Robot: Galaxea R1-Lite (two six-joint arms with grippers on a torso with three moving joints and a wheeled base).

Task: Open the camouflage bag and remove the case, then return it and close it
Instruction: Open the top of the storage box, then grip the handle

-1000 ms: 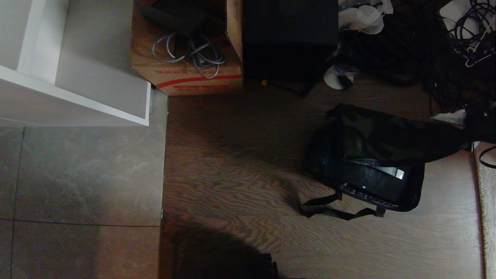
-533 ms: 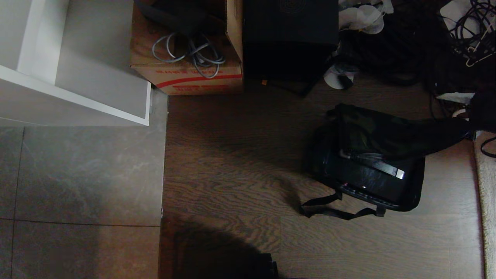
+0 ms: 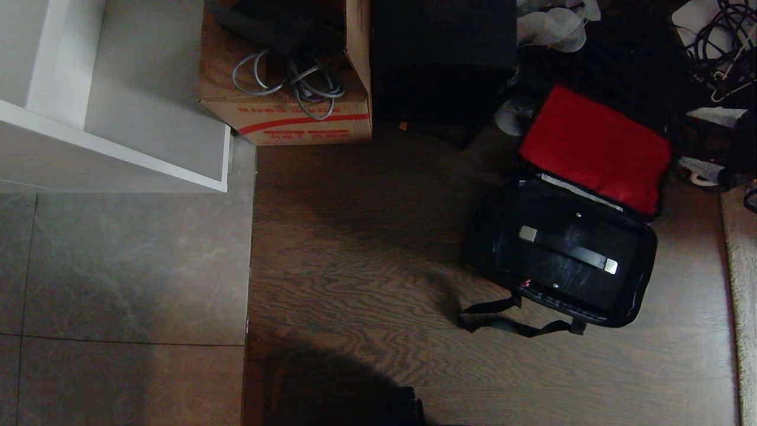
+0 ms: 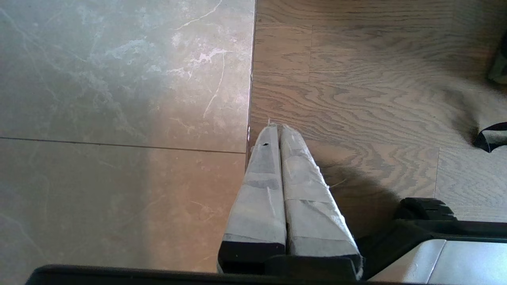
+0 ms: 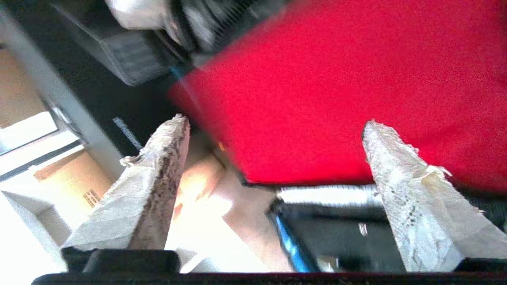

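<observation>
The camouflage bag [image 3: 641,278] stands open on the wooden floor at the right. Its lid [image 3: 594,148] is thrown back away from me, red lining up. Inside lies the black case [image 3: 556,275] with a silver-ended handle [image 3: 568,249]. My right gripper [image 5: 276,122] is open and holds nothing. It hovers by the red lid [image 5: 336,79], above the bag's pale zip edge [image 5: 328,194]. The right arm shows as a dark shape [image 3: 742,148] with two white fingers at the picture's right edge. My left gripper [image 4: 277,127] is shut and empty, parked above the seam between tile and wood.
A cardboard box [image 3: 284,112] with grey cables and a plain black box [image 3: 443,53] stand at the back. A white shelf [image 3: 118,118] is at the left, tangled cables [image 3: 709,47] at the back right, a pale rug [image 3: 742,307] at the right. Bag straps [image 3: 502,322] trail forward.
The lid, first lying over the bag and pulled rightward, has flipped back to show its red lining. The case is now fully uncovered. The dark arm shape drew back at the right edge.
</observation>
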